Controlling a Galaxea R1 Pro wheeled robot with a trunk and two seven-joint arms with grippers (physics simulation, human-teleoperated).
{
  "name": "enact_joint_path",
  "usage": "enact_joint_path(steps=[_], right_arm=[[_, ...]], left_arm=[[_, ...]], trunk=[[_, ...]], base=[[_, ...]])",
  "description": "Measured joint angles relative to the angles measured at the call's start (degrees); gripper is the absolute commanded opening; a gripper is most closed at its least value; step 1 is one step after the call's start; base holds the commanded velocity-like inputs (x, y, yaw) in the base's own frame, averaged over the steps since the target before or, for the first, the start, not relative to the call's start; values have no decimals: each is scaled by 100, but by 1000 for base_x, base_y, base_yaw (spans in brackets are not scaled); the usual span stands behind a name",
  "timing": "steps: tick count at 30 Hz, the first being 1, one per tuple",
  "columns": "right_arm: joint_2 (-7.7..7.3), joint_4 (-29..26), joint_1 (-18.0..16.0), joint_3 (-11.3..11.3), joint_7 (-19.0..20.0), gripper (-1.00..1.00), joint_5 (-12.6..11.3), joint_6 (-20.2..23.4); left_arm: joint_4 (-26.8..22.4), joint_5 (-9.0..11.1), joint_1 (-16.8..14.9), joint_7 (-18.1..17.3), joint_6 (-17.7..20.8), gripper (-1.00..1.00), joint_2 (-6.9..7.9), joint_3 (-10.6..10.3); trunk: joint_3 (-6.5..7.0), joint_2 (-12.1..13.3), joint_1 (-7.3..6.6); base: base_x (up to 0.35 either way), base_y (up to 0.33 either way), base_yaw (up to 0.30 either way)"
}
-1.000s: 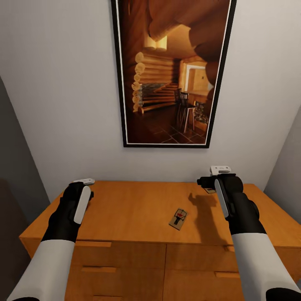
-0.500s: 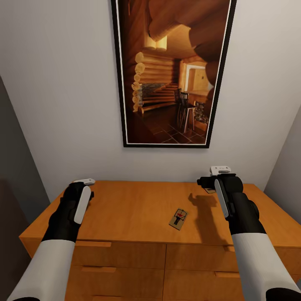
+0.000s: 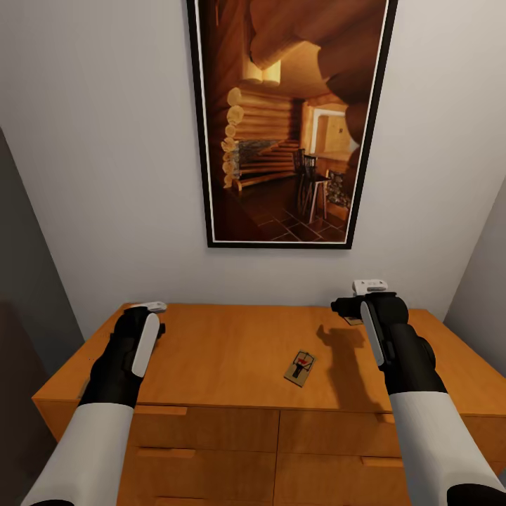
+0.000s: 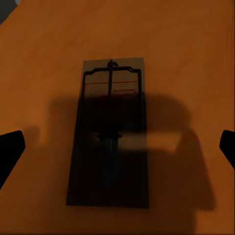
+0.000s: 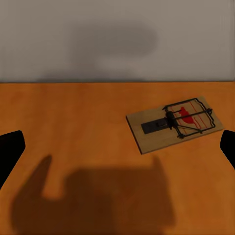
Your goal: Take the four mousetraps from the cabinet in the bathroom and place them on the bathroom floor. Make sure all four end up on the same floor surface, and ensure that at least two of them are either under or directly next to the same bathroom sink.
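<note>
Mousetrap [image 4: 110, 137] lies on my cabinet [image 3: 232, 351] under the left gripper [image 4: 117, 147], spread wide, empty; right gripper [image 5: 117, 149] likewise, facing another trap [image 5: 171, 123].

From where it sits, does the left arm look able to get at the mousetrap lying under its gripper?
Probably yes. The left gripper hangs open straight above the mousetrap, which lies flat on the cabinet top in the gripper's shadow, with nothing between the fingertips and it.

The orange-brown wooden cabinet [image 3: 232, 351] carries three mousetraps flat on its top: one [image 3: 300, 367] right of centre, another [image 3: 352, 320] at its one o'clock by the wall, a third [image 4: 110, 132] in shadow.
</note>
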Motion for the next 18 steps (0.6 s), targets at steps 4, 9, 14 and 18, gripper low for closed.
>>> enact_joint_path(steps=[4, 9, 14, 18], right_arm=[[0, 2, 0, 4, 4, 100, 0, 0], [0, 4, 0, 7, 5, 100, 0, 0], [0, 9, 0, 8, 10, 100, 0, 0], [0, 11, 0, 8, 8, 100, 0, 0]], left_arm=[[13, 1, 0, 0, 0, 100, -28, 2], [18, 5, 0, 4, 0, 100, -42, 5], [21, 7, 0, 6, 0, 100, -49, 8], [23, 7, 0, 7, 0, 100, -49, 11]], trunk=[[0, 0, 0], [0, 0, 0], [0, 0, 0], [0, 0, 0]], base=[[0, 0, 0], [0, 0, 0], [0, 0, 0], [0, 0, 0]])
